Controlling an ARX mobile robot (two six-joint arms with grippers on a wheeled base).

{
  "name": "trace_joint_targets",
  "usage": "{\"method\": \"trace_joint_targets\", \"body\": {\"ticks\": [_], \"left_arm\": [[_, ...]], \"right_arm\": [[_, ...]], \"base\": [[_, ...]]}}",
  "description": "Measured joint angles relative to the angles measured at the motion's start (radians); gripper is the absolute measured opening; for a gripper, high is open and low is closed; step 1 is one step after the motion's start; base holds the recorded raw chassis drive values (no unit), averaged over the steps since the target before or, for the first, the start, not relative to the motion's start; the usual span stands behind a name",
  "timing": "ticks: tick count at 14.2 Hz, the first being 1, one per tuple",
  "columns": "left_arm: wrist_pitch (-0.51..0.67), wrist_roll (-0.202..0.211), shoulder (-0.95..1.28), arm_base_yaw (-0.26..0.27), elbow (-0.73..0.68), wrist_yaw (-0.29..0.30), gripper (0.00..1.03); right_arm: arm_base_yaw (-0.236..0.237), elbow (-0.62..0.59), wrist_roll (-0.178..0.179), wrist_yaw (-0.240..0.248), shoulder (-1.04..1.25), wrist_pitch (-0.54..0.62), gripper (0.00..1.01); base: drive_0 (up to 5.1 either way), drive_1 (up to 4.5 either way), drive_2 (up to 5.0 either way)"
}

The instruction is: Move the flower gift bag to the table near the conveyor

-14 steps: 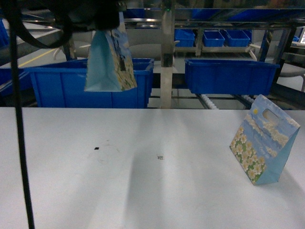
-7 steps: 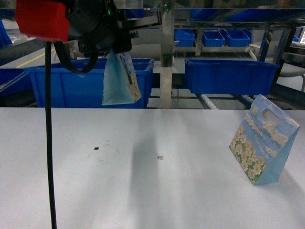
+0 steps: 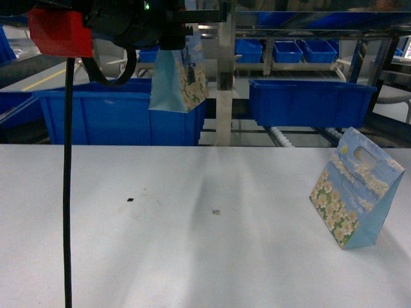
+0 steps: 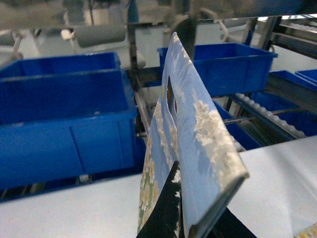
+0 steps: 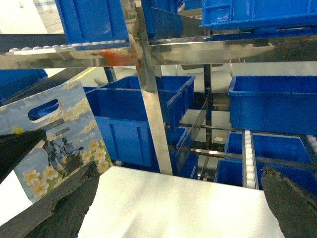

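The broad matte white table (image 3: 212, 244) spreads out before me, and behind its far edge stands the shiny steel-framed conveyor (image 3: 225, 77) with its white roller lanes and big blue plastic bins (image 3: 115, 115). My left gripper (image 4: 190, 225) is clamped on the side edge of a pale blue paper flower gift bag (image 3: 178, 80), which hangs in the air above the table's far edge in front of the bins, while a second flower-printed gift bag (image 3: 356, 189) leans tilted on the table at the right. My right gripper (image 5: 178, 198) hangs with its dark fingers (image 5: 64, 203) spread wide and nothing between them.
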Motion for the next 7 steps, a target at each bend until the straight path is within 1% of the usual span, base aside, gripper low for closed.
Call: {"method": "trace_joint_targets", "body": {"ticks": [1, 2, 3, 4, 5, 7], "left_arm": [[0.04, 0.1, -0.003, 0.011, -0.03, 0.058, 0.02], [0.053, 0.204, -0.003, 0.074, -0.081, 0.113, 0.02], [0.084, 0.231, -0.035, 0.196, -0.132, 0.139, 0.02], [0.1, 0.237, -0.049, 0.214, -0.15, 0.15, 0.02], [0.107, 0.249, -0.064, 0.227, -0.171, 0.175, 0.02], [0.135, 0.252, -0.068, 0.248, -0.217, 0.22, 0.02]], "right_arm": [[0.0, 0.0, 0.0, 0.0, 0.0, 0.0, 0.98], [0.0, 0.0, 0.0, 0.0, 0.0, 0.0, 0.98], [0.0, 0.0, 0.0, 0.0, 0.0, 0.0, 0.98], [0.0, 0.0, 0.0, 0.0, 0.0, 0.0, 0.98], [0.0, 0.0, 0.0, 0.0, 0.0, 0.0, 0.98], [0.0, 0.0, 0.0, 0.0, 0.0, 0.0, 0.98]], "base": [[0.0, 0.0, 0.0], [0.0, 0.0, 0.0], [0.0, 0.0, 0.0], [0.0, 0.0, 0.0], [0.0, 0.0, 0.0], [0.0, 0.0, 0.0]]}}
